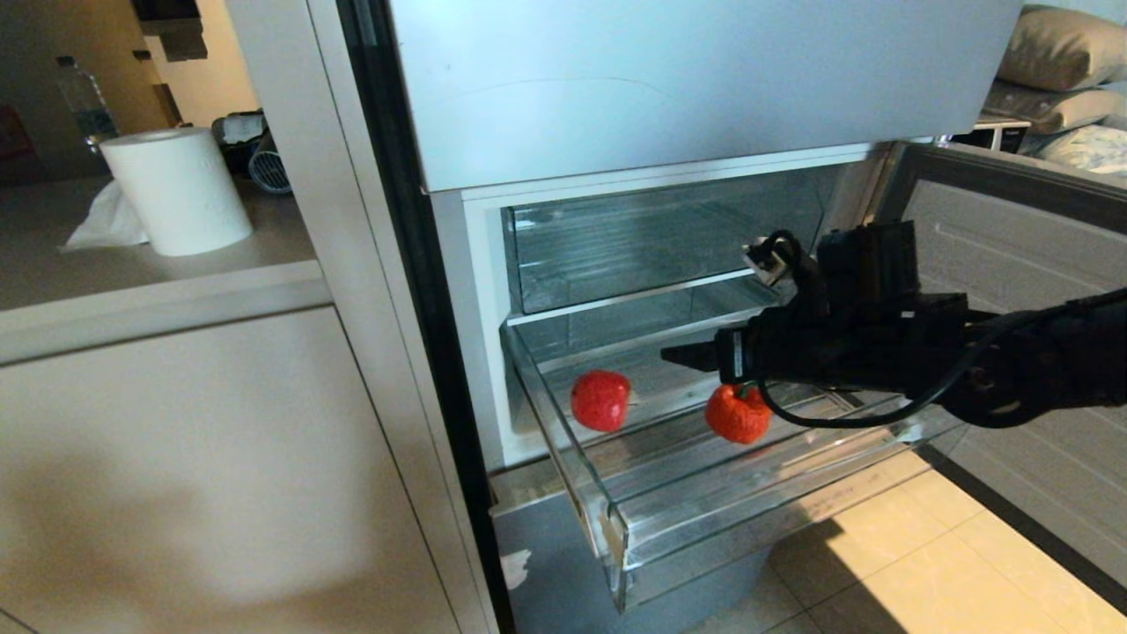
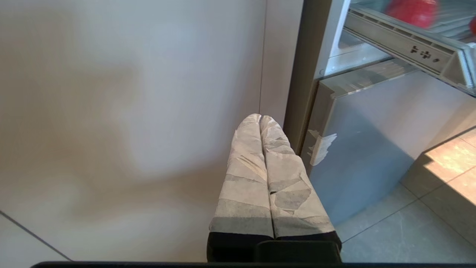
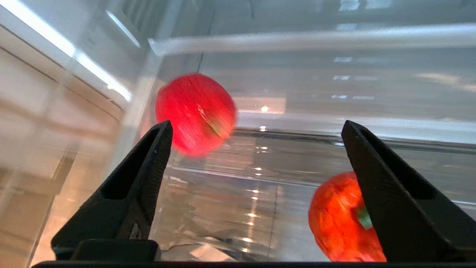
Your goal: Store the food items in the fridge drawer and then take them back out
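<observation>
The fridge drawer (image 1: 616,519) is pulled out, shallow and transparent. Two food items lie in it: a red fruit (image 1: 601,400) towards its left side and an orange-red one (image 1: 738,412) with a green stem further right. My right gripper (image 1: 704,357) reaches in from the right, just above the orange-red piece. In the right wrist view it is open (image 3: 256,124) and holds nothing. The red fruit (image 3: 195,113) lies beyond one fingertip, and the orange-red one (image 3: 340,219) sits just inside the other finger. My left gripper (image 2: 260,117) hangs shut, low beside the cabinet front.
A taller clear drawer (image 1: 660,238) sits above the open one. The fridge door (image 1: 1012,264) stands open on the right. Below the drawer is a silver-grey panel (image 1: 563,572), with tiled floor (image 1: 924,563) in front. A paper towel roll (image 1: 176,189) stands on the counter to the left.
</observation>
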You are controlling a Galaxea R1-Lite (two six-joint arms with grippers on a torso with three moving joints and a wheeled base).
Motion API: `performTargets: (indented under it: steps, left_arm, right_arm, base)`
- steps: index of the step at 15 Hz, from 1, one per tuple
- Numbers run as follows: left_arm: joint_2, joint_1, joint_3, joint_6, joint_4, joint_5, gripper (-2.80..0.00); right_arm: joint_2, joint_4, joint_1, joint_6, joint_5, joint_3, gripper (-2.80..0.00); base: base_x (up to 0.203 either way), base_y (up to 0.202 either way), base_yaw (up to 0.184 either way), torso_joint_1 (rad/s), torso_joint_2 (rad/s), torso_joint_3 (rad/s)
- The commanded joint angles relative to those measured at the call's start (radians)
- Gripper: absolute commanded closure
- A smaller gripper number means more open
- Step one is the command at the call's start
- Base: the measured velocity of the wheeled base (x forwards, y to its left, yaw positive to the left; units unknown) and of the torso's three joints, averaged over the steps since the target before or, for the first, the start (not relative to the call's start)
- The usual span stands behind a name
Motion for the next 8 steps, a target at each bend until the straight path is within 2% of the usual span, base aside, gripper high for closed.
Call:
performTargets:
  steps: [1,4,8]
  left_arm:
    - [0.002,0.000,0.002,0.000,0.000,0.000,0.00]
    - [0.002,0.000,0.002,0.000,0.000,0.000,0.00]
    - [0.002,0.000,0.002,0.000,0.000,0.000,0.00]
  right_arm:
    - [-0.142,-0.001,0.002,0.002,-0.004,0.048,0.00]
    - [-0.369,0.025,0.002,0.003,-0.023,0.162,0.00]
    - [-0.710,0.189,0.025,0.002,-0.040,0.414,0.00]
  base:
    - [0.000,0.000,0.000,0.000,0.00,0.000]
    - [0.000,0.000,0.000,0.000,0.00,0.000]
    - [0.000,0.000,0.000,0.000,0.00,0.000]
